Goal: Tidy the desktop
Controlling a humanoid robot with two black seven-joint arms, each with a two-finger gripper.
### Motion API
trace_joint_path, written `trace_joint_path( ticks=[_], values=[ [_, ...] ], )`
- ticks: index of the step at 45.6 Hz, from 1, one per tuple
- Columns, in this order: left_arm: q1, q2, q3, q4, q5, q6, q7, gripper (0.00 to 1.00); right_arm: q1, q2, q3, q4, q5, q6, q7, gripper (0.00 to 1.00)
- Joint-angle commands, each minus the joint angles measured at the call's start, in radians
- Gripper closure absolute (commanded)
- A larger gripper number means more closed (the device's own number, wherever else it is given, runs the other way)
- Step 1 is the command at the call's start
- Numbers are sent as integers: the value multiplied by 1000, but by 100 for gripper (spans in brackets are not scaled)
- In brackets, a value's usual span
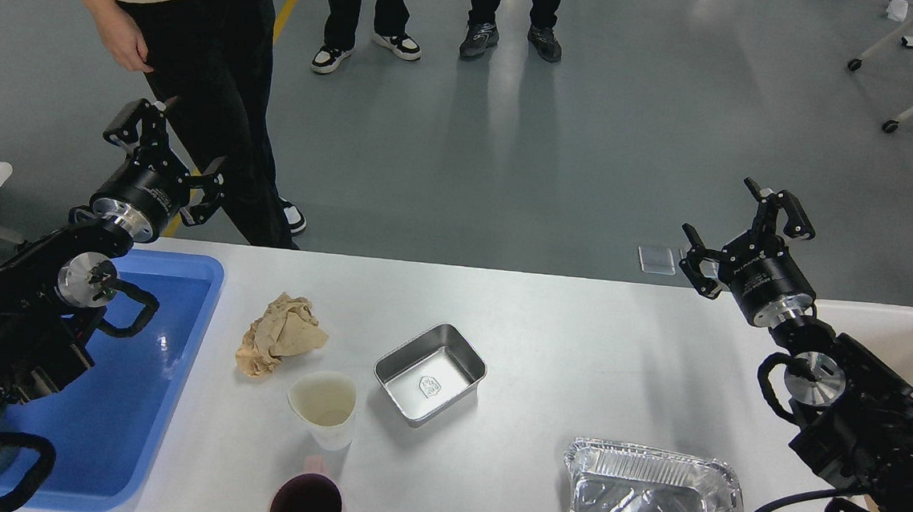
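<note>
The white desktop (pixel 579 337) carries a crumpled brown paper (pixel 280 342), a white paper cup (pixel 324 406), a small steel tray (pixel 430 373), a dark maroon cup (pixel 306 506) at the front edge, and a foil tray (pixel 648 498) at the front right. My left gripper (pixel 173 148) is raised above the table's far left corner, open and holding nothing. On the far right my right gripper (pixel 748 228) hovers over the back edge, also open and holding nothing.
A blue plastic tray (pixel 165 396) lies at the left under my left arm. A beige bin (pixel 908 344) sits at the right behind my right arm. A person (pixel 198 45) stands close behind the left gripper; others stand further back.
</note>
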Motion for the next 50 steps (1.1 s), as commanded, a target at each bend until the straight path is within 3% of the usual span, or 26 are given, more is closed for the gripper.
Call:
trace_joint_path(
  ticks=[1,8,17,24,28,31,40,46,47,50],
  values=[
    [1,0,-2,0,0,0,-1,3,0,0,0,0,0,-1,-1,0],
    [-1,5,-5,-6,-3,-2,3,3,0,0,0,0,0,1,-1,0],
    [-11,-23,9,5,11,124,-1,3,0,0,0,0,0,-1,-1,0],
    [-2,-71,69,-31,44,34,-15,3,-1,2,1,0,0,-1,1,0],
    [4,-28,139,-98,61,20,-18,3,-1,2,0,0,0,-1,1,0],
    [54,75,195,-227,63,21,-11,4,-1,2,0,0,0,-1,-1,0],
    [212,524,262,-823,66,90,68,4,0,2,0,0,-1,-1,-1,0],
    [323,806,264,-1080,101,86,85,5,-1,3,-2,0,-1,-1,1,0],
    [356,896,262,-1145,122,84,85,5,-3,5,-2,0,-1,-2,1,0],
    [393,1004,259,-1206,159,81,83,5,-3,8,-2,0,-1,-4,1,0]
  ],
)
